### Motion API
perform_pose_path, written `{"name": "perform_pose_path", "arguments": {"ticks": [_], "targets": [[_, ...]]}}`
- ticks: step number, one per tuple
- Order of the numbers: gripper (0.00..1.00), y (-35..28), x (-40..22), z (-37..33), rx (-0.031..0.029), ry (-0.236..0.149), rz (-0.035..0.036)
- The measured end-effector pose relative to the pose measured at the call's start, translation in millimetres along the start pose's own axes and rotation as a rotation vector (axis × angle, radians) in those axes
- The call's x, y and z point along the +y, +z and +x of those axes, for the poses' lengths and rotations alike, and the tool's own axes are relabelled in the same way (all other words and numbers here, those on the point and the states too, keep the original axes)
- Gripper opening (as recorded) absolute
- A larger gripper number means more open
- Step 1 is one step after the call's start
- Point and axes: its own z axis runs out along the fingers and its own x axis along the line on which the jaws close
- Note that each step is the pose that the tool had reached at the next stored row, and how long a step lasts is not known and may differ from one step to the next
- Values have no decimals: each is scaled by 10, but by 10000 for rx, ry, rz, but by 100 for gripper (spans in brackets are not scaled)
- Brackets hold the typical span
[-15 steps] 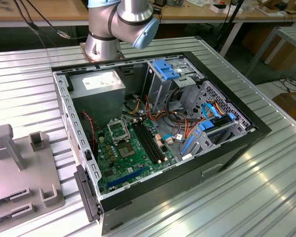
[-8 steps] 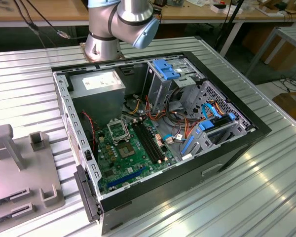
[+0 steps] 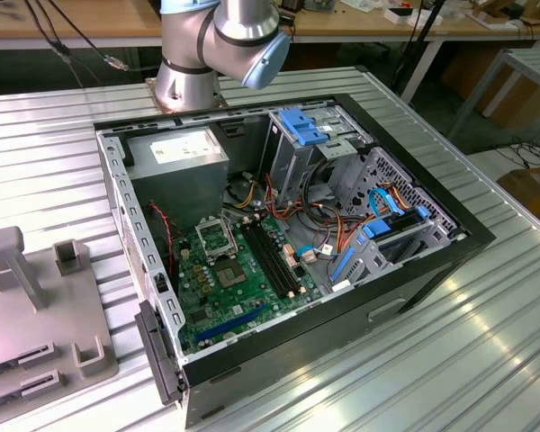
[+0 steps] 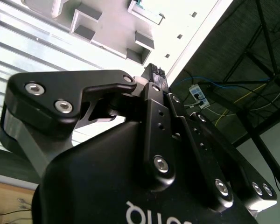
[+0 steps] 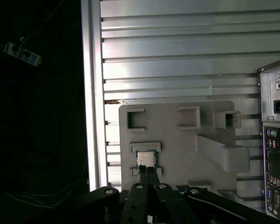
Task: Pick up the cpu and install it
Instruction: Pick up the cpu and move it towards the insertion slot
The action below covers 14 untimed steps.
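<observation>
CPU [image 5: 146, 159], square silvery lid (blue-edged), grey plastic tray [image 5: 177, 145]

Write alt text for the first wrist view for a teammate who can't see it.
The claw, fingers shut together, points at the cpu, which lies in a slot of a grey holder plate. The plate sits on a ribbed metal table, with the rear panel of a computer case beside it.
</observation>
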Motion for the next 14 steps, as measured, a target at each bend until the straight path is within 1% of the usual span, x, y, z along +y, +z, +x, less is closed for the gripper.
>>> {"name": "perform_pose_path", "arguments": {"ticks": [3,6,7,8,10,11,14], "targets": [[11,0,0,2,0,-3,0],[29,0,0,3,0,-6,0],[29,0,0,3,0,-7,0],[36,0,0,3,0,-8,0],[36,0,0,4,1,-9,1],[42,0,0,4,1,-10,1],[42,0,0,5,0,-12,0]]}}
